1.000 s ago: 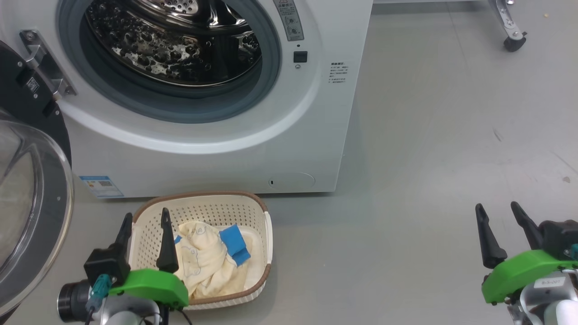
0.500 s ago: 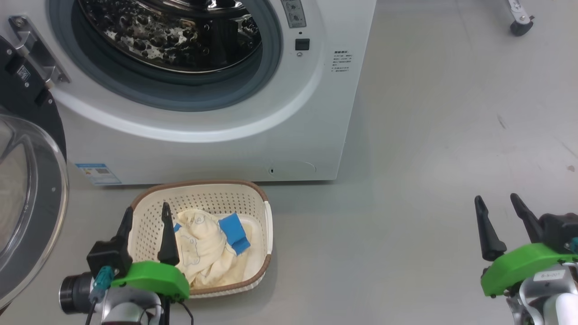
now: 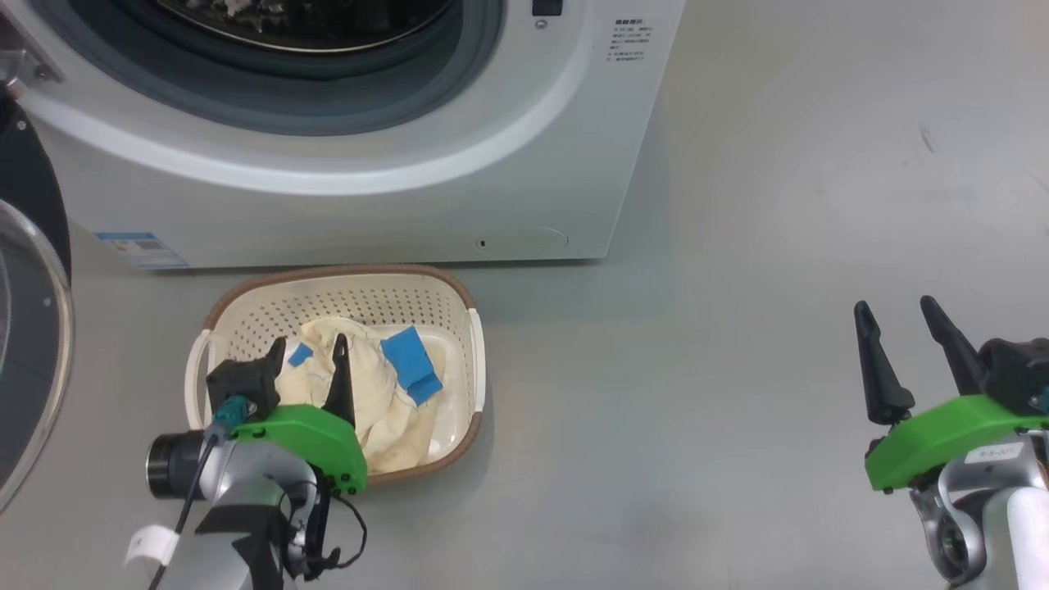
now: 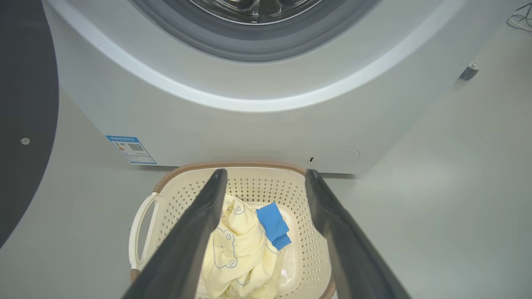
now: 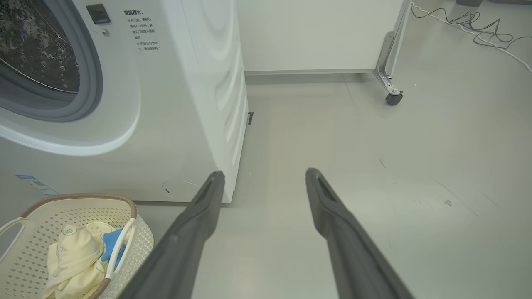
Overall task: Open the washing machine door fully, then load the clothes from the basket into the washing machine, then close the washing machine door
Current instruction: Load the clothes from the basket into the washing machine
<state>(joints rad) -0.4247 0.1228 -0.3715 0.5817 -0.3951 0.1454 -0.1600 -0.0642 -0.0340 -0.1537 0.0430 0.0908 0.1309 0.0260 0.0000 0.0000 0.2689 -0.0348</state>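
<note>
The washing machine (image 3: 344, 197) stands white at the top of the head view, its mouth uncovered. The washing machine door (image 3: 29, 352) hangs swung out at the far left, black rim and clear bowl showing. On the floor before the machine sits the basket (image 3: 246, 291), holding the clothes (image 3: 385, 410), cream-yellow with blue patches. My left gripper (image 3: 310, 340) is open well above the clothes, its fingers spread over the cloth and nothing between them. In the left wrist view the clothes (image 4: 237, 249) lie between and below the fingers. My right gripper (image 3: 893, 305) is open and empty over bare floor at the right.
Grey floor (image 3: 737, 246) stretches to the right of the machine. In the right wrist view a caster wheel (image 5: 392, 99) on a metal frame leg stands at the back, with cables (image 5: 478, 25) on the floor beyond, and the basket (image 5: 79, 197) at lower left.
The head camera has tipped down, so the machine sits higher in the picture. My left gripper has moved down and to the right over the basket, not yet at the clothes. The right gripper has kept its place.
</note>
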